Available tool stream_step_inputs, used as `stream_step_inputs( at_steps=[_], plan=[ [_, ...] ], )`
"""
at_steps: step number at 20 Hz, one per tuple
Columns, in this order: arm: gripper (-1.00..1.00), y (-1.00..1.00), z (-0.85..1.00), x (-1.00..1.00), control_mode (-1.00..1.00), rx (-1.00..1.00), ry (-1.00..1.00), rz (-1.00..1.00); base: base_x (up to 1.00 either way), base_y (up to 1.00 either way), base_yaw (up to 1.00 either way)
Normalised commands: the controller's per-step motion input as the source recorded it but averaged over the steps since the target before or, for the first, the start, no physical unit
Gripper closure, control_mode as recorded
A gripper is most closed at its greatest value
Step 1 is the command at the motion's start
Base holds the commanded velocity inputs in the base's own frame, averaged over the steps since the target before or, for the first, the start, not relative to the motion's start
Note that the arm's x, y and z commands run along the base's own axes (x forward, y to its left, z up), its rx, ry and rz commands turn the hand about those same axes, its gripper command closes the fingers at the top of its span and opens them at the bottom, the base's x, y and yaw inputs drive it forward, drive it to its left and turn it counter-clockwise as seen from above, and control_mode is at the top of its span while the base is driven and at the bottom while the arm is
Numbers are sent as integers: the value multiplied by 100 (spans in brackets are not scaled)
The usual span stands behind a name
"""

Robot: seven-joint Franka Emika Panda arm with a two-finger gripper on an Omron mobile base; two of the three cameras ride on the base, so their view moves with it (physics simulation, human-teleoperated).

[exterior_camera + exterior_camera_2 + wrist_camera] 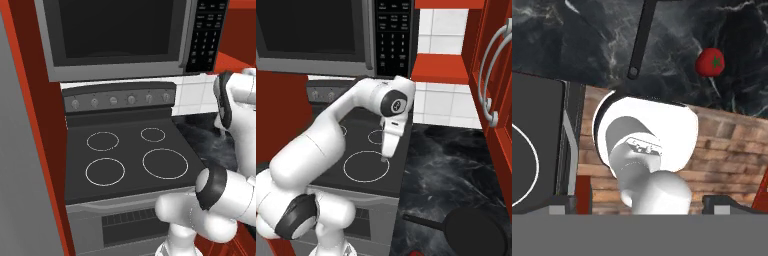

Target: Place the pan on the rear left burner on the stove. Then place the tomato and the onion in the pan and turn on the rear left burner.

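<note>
Black glass of the stove [127, 150] sits left, its rear left burner [102, 141] bare. Rightward on the dark marble counter [456, 165], the pan [476, 235] lies with its handle pointing toward the stove. Tool [385, 156] hangs empty over the stove's right edge; its opening I cannot tell.

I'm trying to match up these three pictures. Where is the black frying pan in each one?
Left base view: not in it.
Right base view: the pan lies bottom right on the dark marble counter.
Hand view: its handle runs from the top centre.
Shared landmark: that counter.
</note>
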Motion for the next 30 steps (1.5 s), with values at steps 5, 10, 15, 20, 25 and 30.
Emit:
stream_step_inputs(
  at_steps=[5,10,15,20,25,30],
  plan=[
    [-100,-19,-17,-58,-100,0,-18,-20,0,0,0],
    [-100,-23,-7,-8,-100,-1,-5,-4,0,0,0],
    [-100,-25,-27,0,-100,-8,0,0,0,0,0],
    [-100,-24,-41,-8,-100,-6,0,0,0,0,0],
    [-100,-30,-40,-9,-100,-1,1,-3,0,0,0],
    [-100,-30,-31,0,-100,0,9,-13,0,0,0]
  ],
)
